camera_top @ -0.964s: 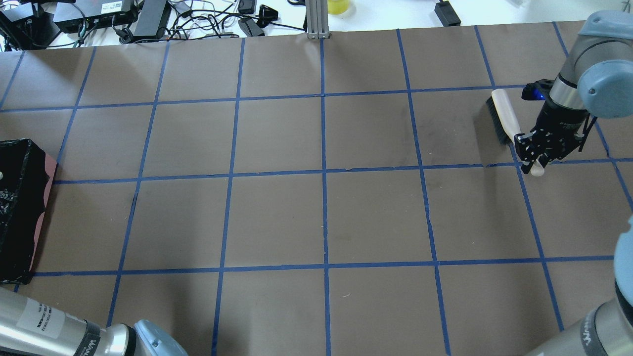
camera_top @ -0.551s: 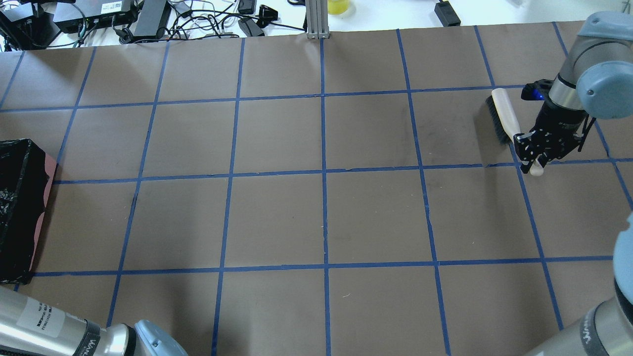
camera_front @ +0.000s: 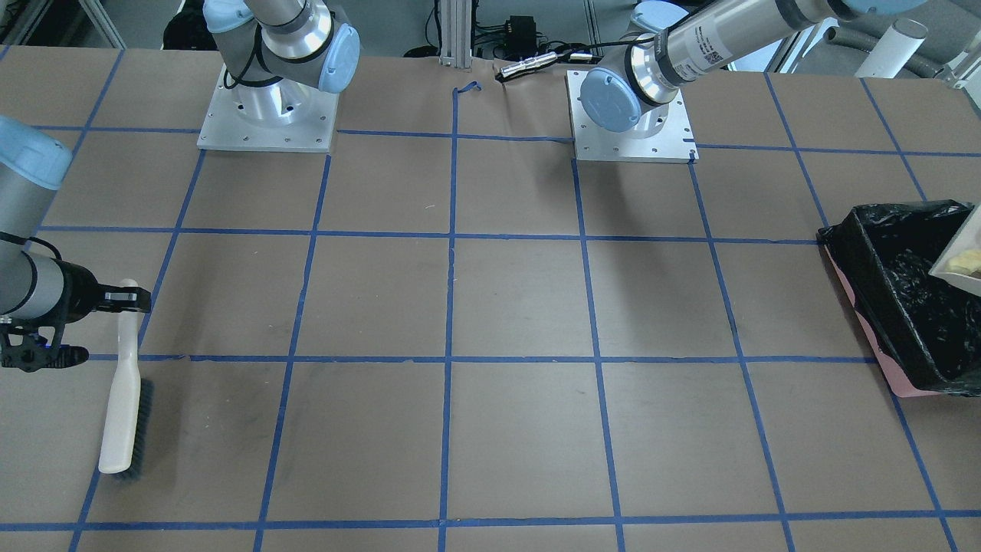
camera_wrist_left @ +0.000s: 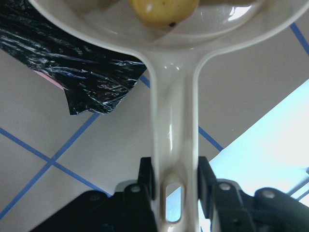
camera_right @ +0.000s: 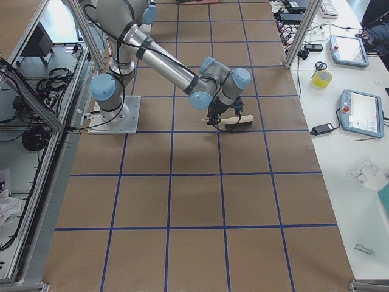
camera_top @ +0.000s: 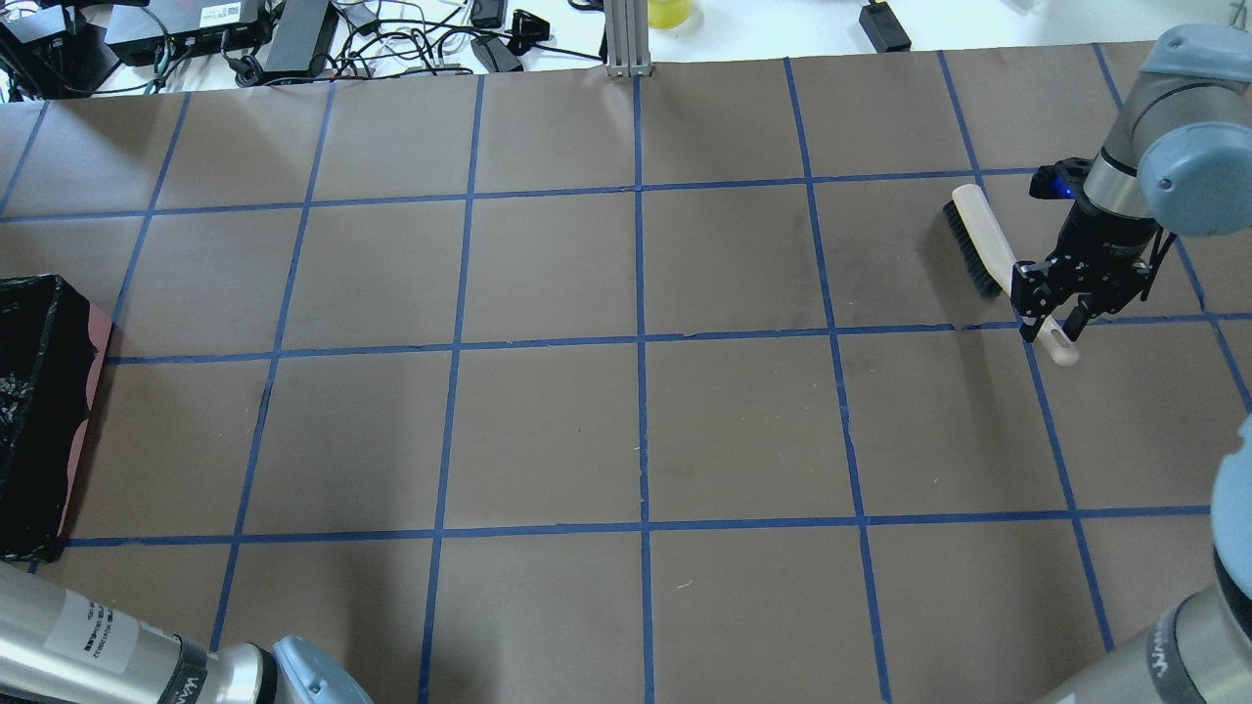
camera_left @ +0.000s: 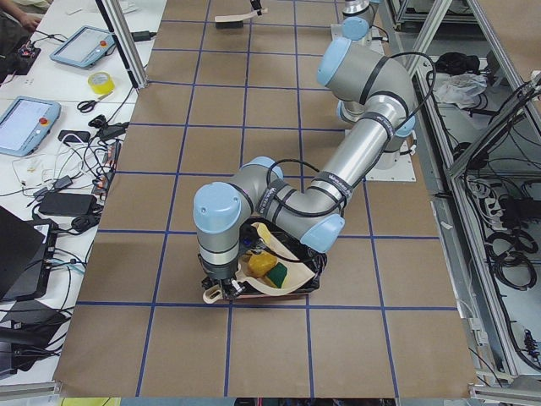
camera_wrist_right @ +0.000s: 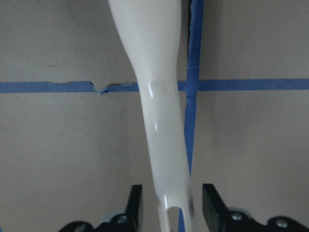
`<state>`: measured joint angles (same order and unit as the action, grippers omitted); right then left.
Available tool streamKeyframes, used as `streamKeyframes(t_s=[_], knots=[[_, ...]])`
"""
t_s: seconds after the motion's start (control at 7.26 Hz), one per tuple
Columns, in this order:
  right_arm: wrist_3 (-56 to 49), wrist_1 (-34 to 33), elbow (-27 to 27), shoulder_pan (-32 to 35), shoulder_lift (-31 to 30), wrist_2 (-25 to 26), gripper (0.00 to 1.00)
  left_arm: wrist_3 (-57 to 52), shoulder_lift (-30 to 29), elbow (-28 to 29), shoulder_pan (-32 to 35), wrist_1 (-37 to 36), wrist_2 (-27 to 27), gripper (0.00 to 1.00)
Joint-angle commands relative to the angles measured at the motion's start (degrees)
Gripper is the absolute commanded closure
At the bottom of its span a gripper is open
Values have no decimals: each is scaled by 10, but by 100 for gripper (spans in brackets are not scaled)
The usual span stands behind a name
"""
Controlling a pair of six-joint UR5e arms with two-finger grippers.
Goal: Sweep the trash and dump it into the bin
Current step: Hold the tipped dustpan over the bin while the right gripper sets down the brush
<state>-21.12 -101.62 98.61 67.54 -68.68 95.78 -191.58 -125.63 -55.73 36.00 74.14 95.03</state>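
My left gripper (camera_wrist_left: pixel 175 181) is shut on the handle of the beige dustpan (camera_wrist_left: pixel 174 116) and holds it over the bin (camera_front: pixel 870 261), a pink-sided box with a black bag. The golden-brown lump (camera_wrist_left: pixel 164 9) lies in the pan. The exterior left view shows the lump (camera_left: pixel 260 266) and the yellow-and-green sponge (camera_left: pixel 280 276) in the pan. I cannot make out the crescent piece. My right gripper (camera_top: pixel 1051 328) is open, its fingers either side of the white handle of a brush (camera_top: pixel 978 235) that lies on the table.
The bin (camera_top: pixel 39 411) stands at the table's left edge in the overhead view. Cables and electronics (camera_top: pixel 196 34) lie beyond the far edge, with a metal post (camera_top: pixel 626 39) at its middle. The arm bases (camera_front: pixel 264 115) stand at the robot's side.
My right gripper's fingers have opened off the brush handle. The brush has dropped slightly and its head has swung a little to the left. The bin has not moved.
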Motion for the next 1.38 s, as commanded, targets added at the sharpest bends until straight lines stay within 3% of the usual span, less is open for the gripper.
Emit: streamKeyframes(t_s=[0.0, 0.41, 0.69, 0.96, 1.24], knots=[[0, -1, -1, 0, -1, 1, 42, -18, 27, -47, 14, -70, 9, 100], [-6, -24, -29, 1, -12, 2, 21, -43, 87, -164, 17, -221, 7, 100], [-5, -17, -58, 5, -41, -2, 0, -44, 128, -230, 23, -264, 5, 100], [-4, 24, -77, 6, -85, -4, 0, -57, 165, -295, 23, -325, 5, 100], [3, 103, -101, 12, -128, -7, 0, -69, 184, -315, 23, -354, 5, 100]])
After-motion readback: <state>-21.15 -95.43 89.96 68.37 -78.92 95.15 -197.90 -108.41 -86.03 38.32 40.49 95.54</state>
